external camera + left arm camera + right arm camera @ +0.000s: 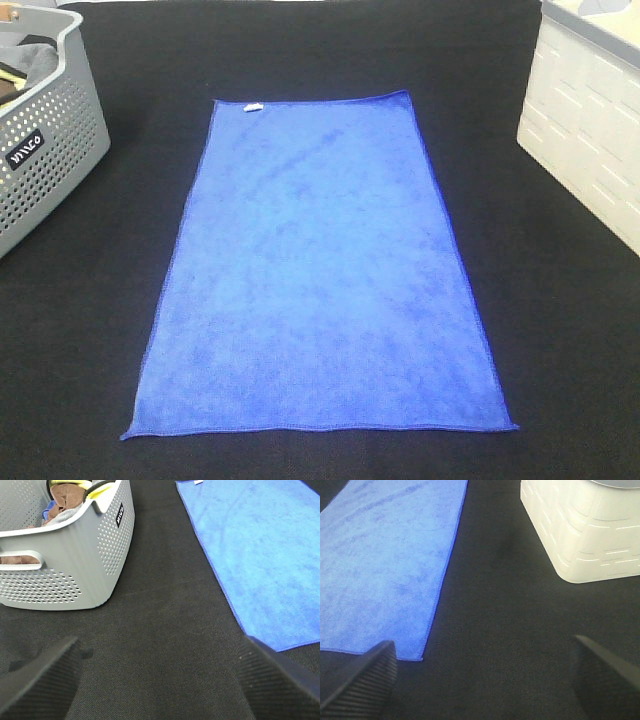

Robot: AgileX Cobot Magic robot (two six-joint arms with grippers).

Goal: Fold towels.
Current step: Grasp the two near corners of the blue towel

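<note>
1 towel (320,270), blue, flat on worktop (560,330): soft, light, limp; take at near corners; left end effector (160,680), right end effector (485,680): both spread apart, empty.

Grey perforated basket (50,150) at left, white bin (585,130) at right, black tabletop (90,350)

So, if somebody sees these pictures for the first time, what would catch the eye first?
The bright blue towel stands out first: it lies spread flat, unfolded, in the middle of the black tabletop. Next come the gray perforated basket with cloths inside at the far left, and the white bin at the far right.
</note>
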